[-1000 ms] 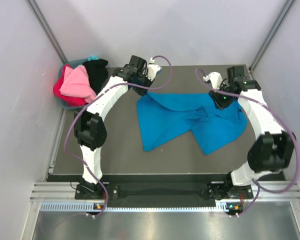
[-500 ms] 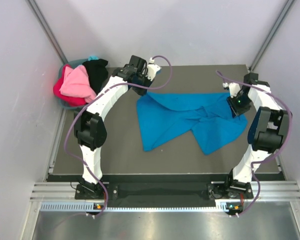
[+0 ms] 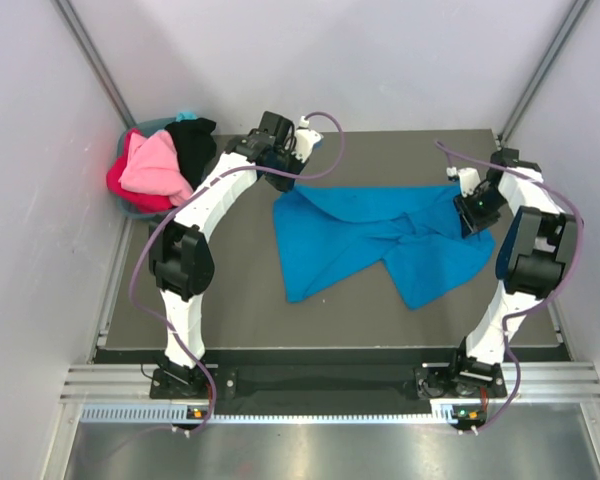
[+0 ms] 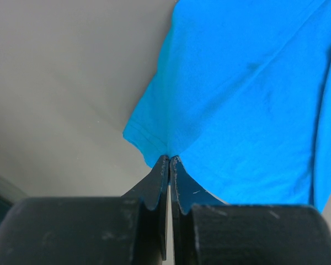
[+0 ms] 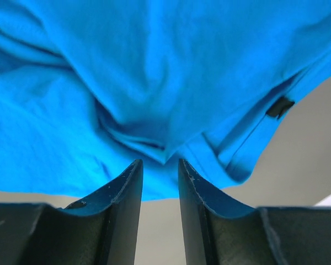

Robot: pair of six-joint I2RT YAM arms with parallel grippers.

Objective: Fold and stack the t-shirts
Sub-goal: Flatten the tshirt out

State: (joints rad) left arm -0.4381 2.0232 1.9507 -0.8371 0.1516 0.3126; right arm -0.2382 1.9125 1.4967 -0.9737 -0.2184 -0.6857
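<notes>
The bright blue t-shirt (image 3: 370,240) lies crumpled and spread on the dark table, and also fills the left wrist view (image 4: 237,83) and the right wrist view (image 5: 154,72). My left gripper (image 3: 285,180) is at the shirt's far left corner, its jaws pressed together on the cloth's edge (image 4: 169,157). My right gripper (image 3: 472,215) is over the shirt's right end. Its jaws (image 5: 160,161) stand a little apart, with a pointed fold of blue cloth just ahead of the tips and not between them. Pink (image 3: 155,165), red (image 3: 120,182) and black (image 3: 192,145) shirts are piled at the far left.
The teal basket (image 3: 132,208) holds the pile of shirts off the table's far left corner. Grey walls close in the back and both sides. The right arm stands close to the table's right edge (image 3: 545,250). A small black tag (image 5: 279,106) shows on the blue shirt.
My right arm moved a little further right and down over the shirt's right end, and is still moving slowly. The left arm and the shirt have not visibly moved.
</notes>
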